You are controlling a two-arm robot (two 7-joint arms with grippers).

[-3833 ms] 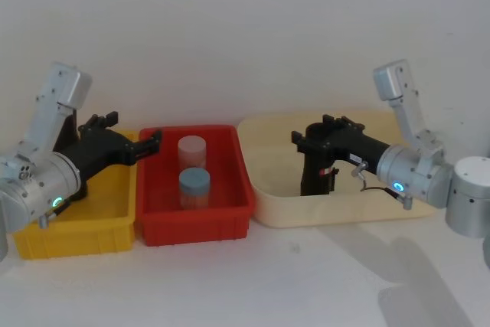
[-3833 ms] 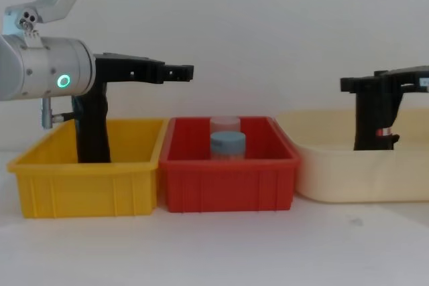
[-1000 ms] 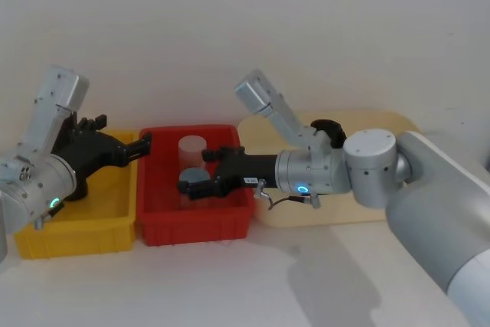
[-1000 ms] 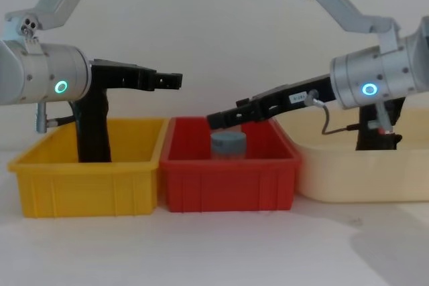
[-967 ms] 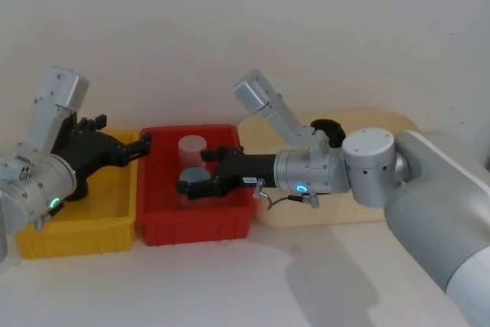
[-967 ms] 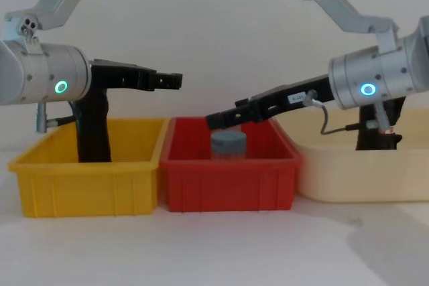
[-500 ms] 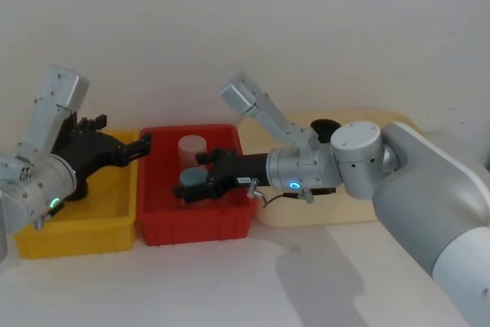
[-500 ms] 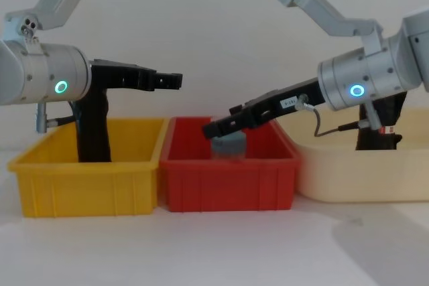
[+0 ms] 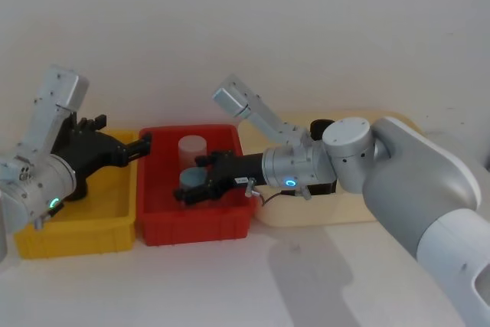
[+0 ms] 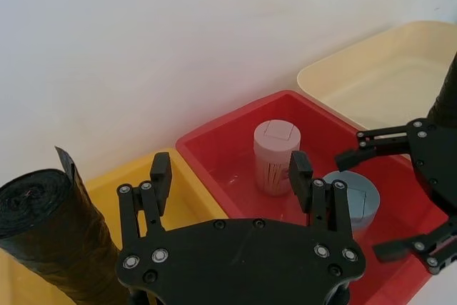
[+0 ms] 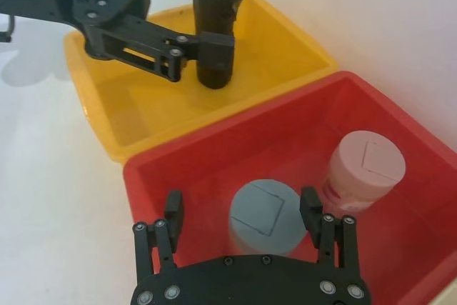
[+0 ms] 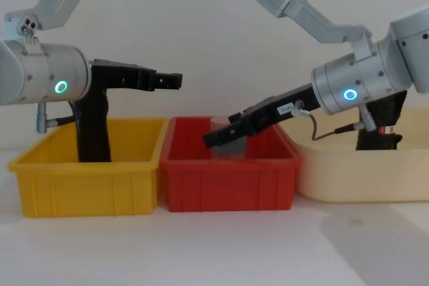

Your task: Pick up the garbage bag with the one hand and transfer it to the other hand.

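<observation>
The garbage bag [image 12: 389,118], a black roll with a red-and-white label, stands upright in the cream tray [image 12: 362,172]; its top [image 9: 321,123] peeks out behind my right arm. My right gripper [image 9: 191,187], blue ring, reaches into the red bin [image 9: 195,227], far from the bag. It is open, its fingers straddling a blue-grey lidded jar [image 11: 260,212] without closing on it. My left gripper [image 9: 142,143], green ring, hovers open above the yellow bin [image 9: 76,239], holding nothing.
A plain black roll [image 12: 92,128] stands in the yellow bin, just behind my left gripper. A pink-lidded jar [image 9: 192,148] stands behind the blue-grey one in the red bin. The three containers sit side by side against a white wall.
My right gripper left the garbage bag in the cream tray, swung left over the red bin and sank down around the blue-grey jar. The left arm has barely moved.
</observation>
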